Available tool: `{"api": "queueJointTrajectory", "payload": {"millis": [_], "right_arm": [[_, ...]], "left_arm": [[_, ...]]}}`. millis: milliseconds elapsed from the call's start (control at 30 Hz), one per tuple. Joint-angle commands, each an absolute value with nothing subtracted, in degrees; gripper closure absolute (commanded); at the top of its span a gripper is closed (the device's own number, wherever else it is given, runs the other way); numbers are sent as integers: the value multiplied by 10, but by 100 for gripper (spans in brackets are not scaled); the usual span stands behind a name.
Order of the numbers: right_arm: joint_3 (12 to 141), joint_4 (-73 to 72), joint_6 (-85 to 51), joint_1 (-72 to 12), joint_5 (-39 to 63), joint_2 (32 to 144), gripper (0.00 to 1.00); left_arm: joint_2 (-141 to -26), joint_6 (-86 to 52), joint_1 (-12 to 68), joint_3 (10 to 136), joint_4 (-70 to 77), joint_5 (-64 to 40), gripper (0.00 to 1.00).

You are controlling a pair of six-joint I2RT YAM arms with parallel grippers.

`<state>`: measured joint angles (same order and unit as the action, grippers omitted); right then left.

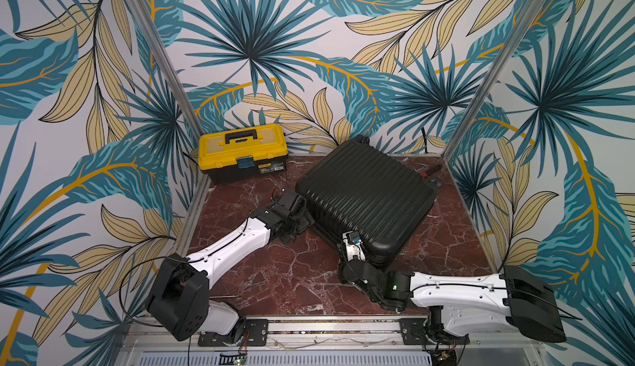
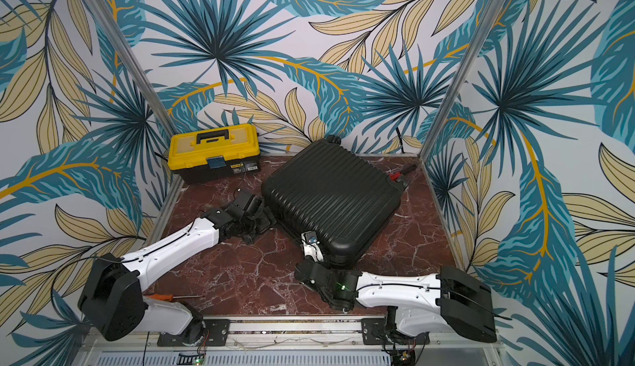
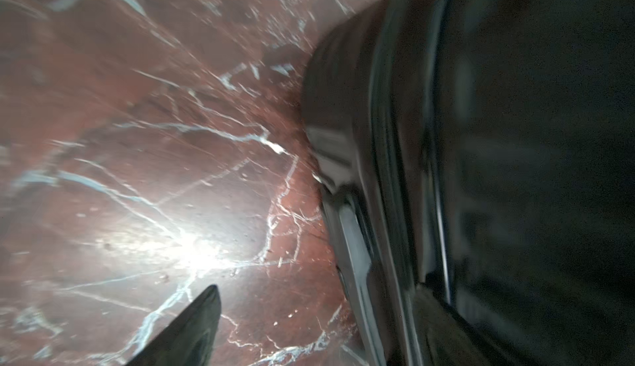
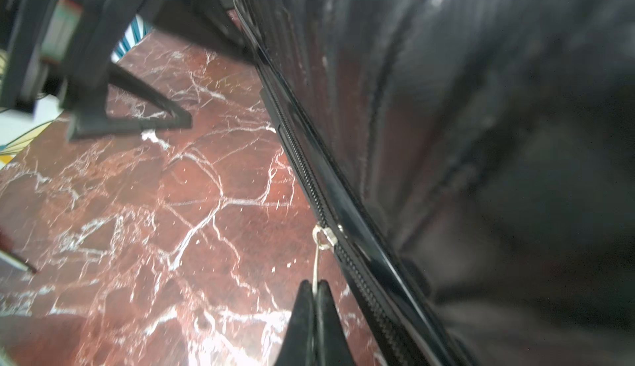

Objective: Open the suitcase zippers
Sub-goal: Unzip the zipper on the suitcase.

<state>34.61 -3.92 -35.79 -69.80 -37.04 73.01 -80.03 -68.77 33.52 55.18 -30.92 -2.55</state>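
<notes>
Black and ribbed, the hard-shell suitcase [image 1: 364, 203] lies flat and skewed on the red marble-patterned table [image 1: 275, 278], with its wheels at the far end. In both top views it sits near a yellow-and-black toolbox [image 1: 242, 153] but clear of it. On the side of the case facing front left, the right gripper [image 4: 314, 292] is pinched fully closed on the thin silver pull [image 4: 316, 264]. That pull hangs from the slider [image 4: 326, 235] of the zippers [image 4: 305, 178], whose dark toothed track follows the seam between the two shell halves. Whether the track has parted behind the slider is too blurred to tell. Farther along the same side the left gripper [image 1: 297, 221] sits low with its jaws spread wide. In the left wrist view one finger [image 3: 202, 316] stands over bare table, clear of the shell, and nothing is gripped.

The shell looks stiff, glossy and slippery, with little on it to grip. If the case is empty it is probably light enough to skate across the polished table when the zip is dragged, so bracing its side with the free arm seems wise. The pull is the one sensible place to hold. It is small and thin, and likely to slip from the pads or twist unless drawn along the track. The rounded corners are where the slider looks likeliest to bind.
</notes>
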Motion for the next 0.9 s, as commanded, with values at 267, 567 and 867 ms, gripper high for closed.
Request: {"api": "queueJointTrajectory", "payload": {"millis": [267, 567, 867], "right_arm": [[364, -100, -352, -688, -299, 755, 100], [349, -90, -364, -683, -310, 735, 100], [340, -109, -371, -679, -300, 745, 100]], "left_arm": [[-807, -762, 395, 502, -161, -64, 29], [-811, -787, 394, 460, -120, -50, 40], [-806, -789, 394, 460, -103, -33, 40]]}}
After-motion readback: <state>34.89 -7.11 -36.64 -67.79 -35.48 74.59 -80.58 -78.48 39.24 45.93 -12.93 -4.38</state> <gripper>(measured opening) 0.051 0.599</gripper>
